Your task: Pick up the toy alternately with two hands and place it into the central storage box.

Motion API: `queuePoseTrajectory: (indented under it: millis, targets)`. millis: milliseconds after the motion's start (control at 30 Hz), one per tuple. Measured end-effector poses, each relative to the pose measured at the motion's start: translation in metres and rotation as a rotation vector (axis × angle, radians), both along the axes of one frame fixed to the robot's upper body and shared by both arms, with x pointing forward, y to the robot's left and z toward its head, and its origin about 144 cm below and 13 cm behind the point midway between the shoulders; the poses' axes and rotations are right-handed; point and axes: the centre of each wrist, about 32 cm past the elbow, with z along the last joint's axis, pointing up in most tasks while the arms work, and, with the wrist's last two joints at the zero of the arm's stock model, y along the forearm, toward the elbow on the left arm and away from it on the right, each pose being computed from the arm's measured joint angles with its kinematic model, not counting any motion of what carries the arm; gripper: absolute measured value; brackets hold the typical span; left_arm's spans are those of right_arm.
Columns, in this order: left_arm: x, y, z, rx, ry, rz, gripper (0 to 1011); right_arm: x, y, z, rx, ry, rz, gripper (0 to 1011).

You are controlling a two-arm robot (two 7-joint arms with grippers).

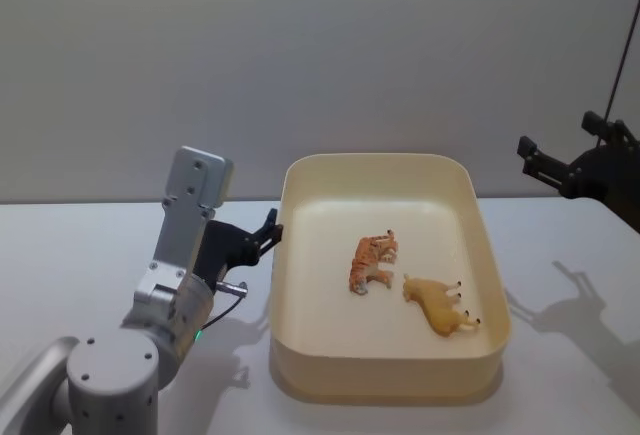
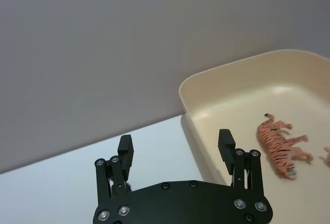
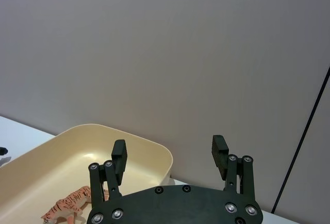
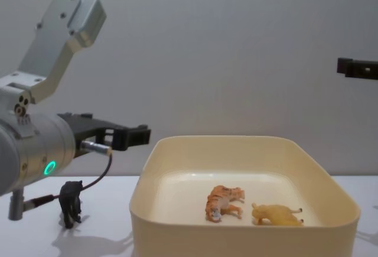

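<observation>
Black toy (image 4: 71,202) (perhaps standing) below open left pincer (image 4: 139,132).

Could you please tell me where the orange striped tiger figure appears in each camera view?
Head: tiger lies mid-tub.
Left wrist: tiger at right edge.
Right wrist: tiger at bottom left.
Chest: tiger low centre.
Shared landmark: the cream tub around it.

I see even, soft lighting from above. The white table (image 1: 80,245) is bright without glare; the grey wall (image 1: 320,45) darkens toward the upper corners. The right gripper (image 1: 545,163) casts a soft-edged shadow at lower right of the head view. A faint sheen lies inside the storage box (image 1: 300,285). Focus is fairly sharp in the wrist views but soft in the head view.
</observation>
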Motion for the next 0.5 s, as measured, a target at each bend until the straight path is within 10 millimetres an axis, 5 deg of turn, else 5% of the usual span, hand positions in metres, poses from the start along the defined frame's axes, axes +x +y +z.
queuePoseTrajectory:
  millis: [500]
  targets:
    - [0.029,0.011,0.002,-0.001,0.161,0.12,1001,-0.001,-0.001,0.001,-0.001,-0.001,-0.003,1001]
